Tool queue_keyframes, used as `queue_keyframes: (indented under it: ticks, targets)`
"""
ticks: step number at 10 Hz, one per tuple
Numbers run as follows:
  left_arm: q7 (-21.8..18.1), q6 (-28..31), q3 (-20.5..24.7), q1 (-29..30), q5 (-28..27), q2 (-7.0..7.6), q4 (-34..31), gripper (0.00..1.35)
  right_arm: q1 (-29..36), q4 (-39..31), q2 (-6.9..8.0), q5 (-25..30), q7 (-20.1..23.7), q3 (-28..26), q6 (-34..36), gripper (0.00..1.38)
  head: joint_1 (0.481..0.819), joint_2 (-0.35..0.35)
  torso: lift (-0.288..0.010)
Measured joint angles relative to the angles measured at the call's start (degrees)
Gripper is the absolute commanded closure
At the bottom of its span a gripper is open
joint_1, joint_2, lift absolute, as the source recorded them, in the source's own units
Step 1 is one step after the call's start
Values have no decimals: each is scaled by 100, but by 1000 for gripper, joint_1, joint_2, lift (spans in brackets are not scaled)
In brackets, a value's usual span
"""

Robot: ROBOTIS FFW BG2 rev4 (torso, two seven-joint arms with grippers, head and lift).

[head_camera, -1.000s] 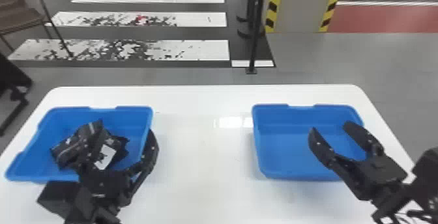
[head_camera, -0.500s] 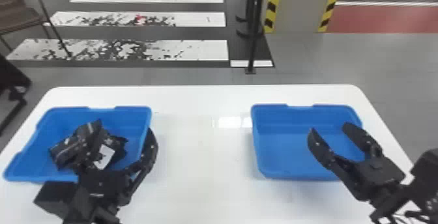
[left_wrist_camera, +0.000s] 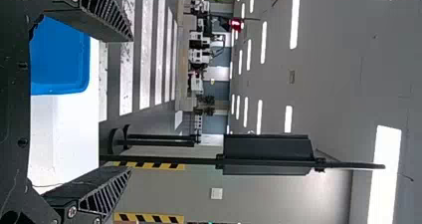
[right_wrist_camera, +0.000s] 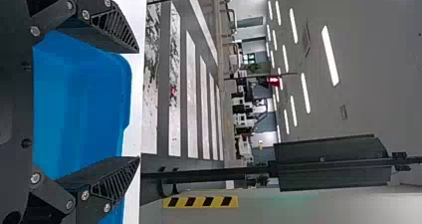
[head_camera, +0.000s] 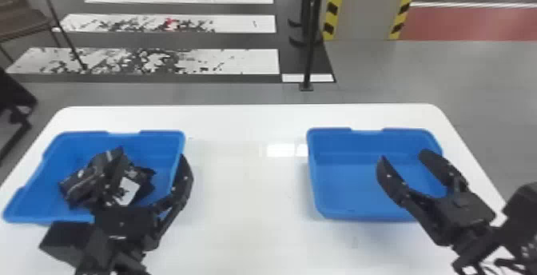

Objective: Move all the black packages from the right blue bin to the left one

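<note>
Black packages point(head_camera: 79, 183) lie heaped in the left blue bin point(head_camera: 180, 136), one with a white label point(head_camera: 130, 190). My left gripper point(head_camera: 151, 162) is over the bin's near right part, one finger in front of the packages and the other by the right wall. Its fingers stand wide apart in the left wrist view, nothing between the tips of the left gripper point(left_wrist_camera: 131, 104). The right blue bin point(head_camera: 339, 190) has a bare floor where visible. Above its right side is my right gripper point(head_camera: 402, 157); in the right wrist view the right gripper point(right_wrist_camera: 139, 104) has spread, unloaded fingers.
Both bins rest on a white table point(head_camera: 245, 198), with a broad strip of tabletop between them. Past the table's far edge stand a thin black post point(head_camera: 309, 54) and, at the far left, a brown chair point(head_camera: 24, 20).
</note>
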Motion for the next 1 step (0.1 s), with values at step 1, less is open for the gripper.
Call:
queue_keyframes:
  ticks: [1]
  targets:
    - [0, -14, -10, -7, 0, 4, 0, 128, 0, 1, 0, 0, 0, 0, -8, 283, 695, -11, -154]
